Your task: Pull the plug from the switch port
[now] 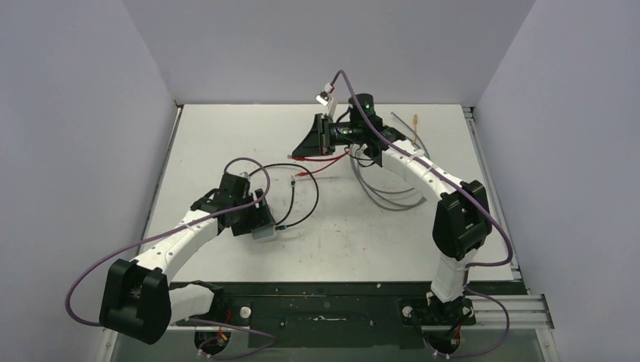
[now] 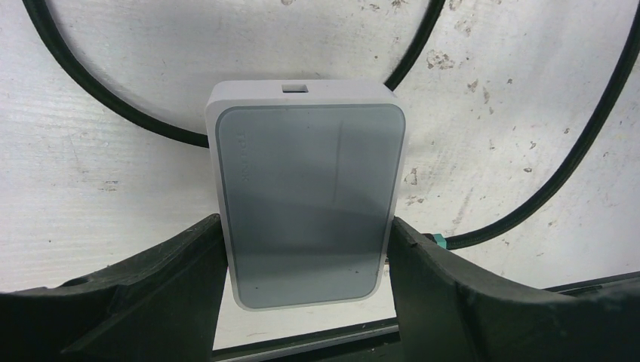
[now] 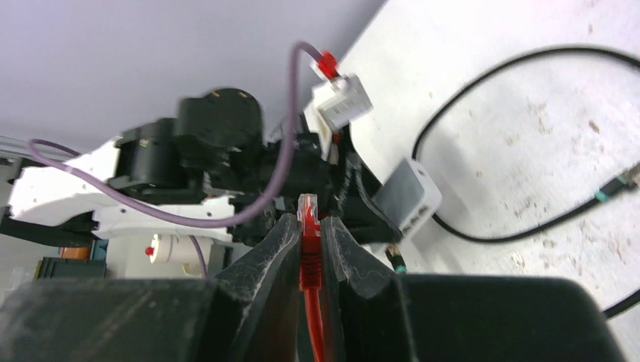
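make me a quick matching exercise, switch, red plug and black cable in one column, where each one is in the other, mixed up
Things:
1. switch
2. red plug
3. black cable

Places:
a. pinched between the right fingers
b. lying in a loop on the table
c. held between the left fingers

Pairs: 1-c, 2-a, 3-b

Blk cable (image 1: 316, 192) loops mid-bench (image 1: 226, 136); grey cables (image 1: 392, 200) coiled toward right edge; orange-tipped stick (image 1: 415, 121) nr far-right corner.
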{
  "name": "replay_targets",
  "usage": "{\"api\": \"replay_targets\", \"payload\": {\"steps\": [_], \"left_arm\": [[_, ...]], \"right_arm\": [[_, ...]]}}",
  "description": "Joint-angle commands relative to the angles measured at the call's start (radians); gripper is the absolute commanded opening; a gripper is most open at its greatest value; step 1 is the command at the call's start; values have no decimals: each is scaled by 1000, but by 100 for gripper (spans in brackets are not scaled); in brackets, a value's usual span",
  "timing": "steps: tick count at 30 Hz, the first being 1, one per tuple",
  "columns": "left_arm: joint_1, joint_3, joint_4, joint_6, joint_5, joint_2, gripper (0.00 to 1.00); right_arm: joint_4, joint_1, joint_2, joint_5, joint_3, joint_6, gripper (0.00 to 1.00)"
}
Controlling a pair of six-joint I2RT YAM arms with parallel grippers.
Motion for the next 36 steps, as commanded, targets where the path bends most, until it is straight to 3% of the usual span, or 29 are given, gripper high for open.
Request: {"api": "replay_targets", "payload": {"steps": [1, 16, 28, 36], "left_arm": [[4, 21, 39, 9, 24, 21, 0], [4, -19, 35, 16, 32, 19, 0], [4, -21, 15, 25, 24, 12, 0], [4, -53, 60, 23, 45, -135, 0]], "right_arm": [[229, -34, -99, -28, 46, 111, 5], [28, -144, -178, 153, 153, -87, 5], [-151, -210, -139, 258, 306, -248, 5], [-327, -206, -100, 347, 347, -421, 5]]}}
